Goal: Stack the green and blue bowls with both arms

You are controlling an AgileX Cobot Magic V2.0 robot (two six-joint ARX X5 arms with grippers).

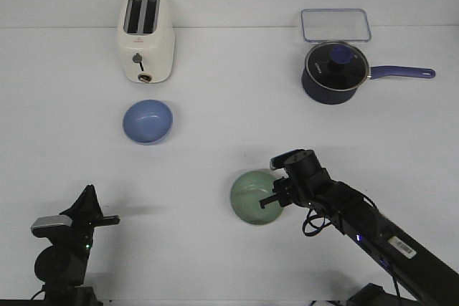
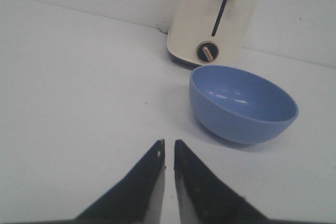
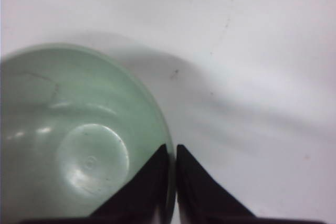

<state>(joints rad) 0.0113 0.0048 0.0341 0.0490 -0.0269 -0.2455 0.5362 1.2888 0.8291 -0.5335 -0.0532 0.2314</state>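
Observation:
The pale green bowl (image 1: 253,195) sits on the white table near the front centre. My right gripper (image 1: 271,199) is shut on its right rim, one finger inside and one outside; the right wrist view shows the green bowl (image 3: 73,140) with the rim pinched between the fingertips (image 3: 172,150). The blue bowl (image 1: 147,120) stands free at left centre, in front of the toaster. My left gripper (image 1: 107,220) is low at the front left, well short of it, shut and empty. In the left wrist view the blue bowl (image 2: 242,103) lies ahead of the gripper (image 2: 168,144).
A cream toaster (image 1: 145,36) stands at the back left, just behind the blue bowl. A dark navy pot with a glass lid (image 1: 336,71) and a long handle sits at the back right, with a clear plastic container (image 1: 336,24) behind it.

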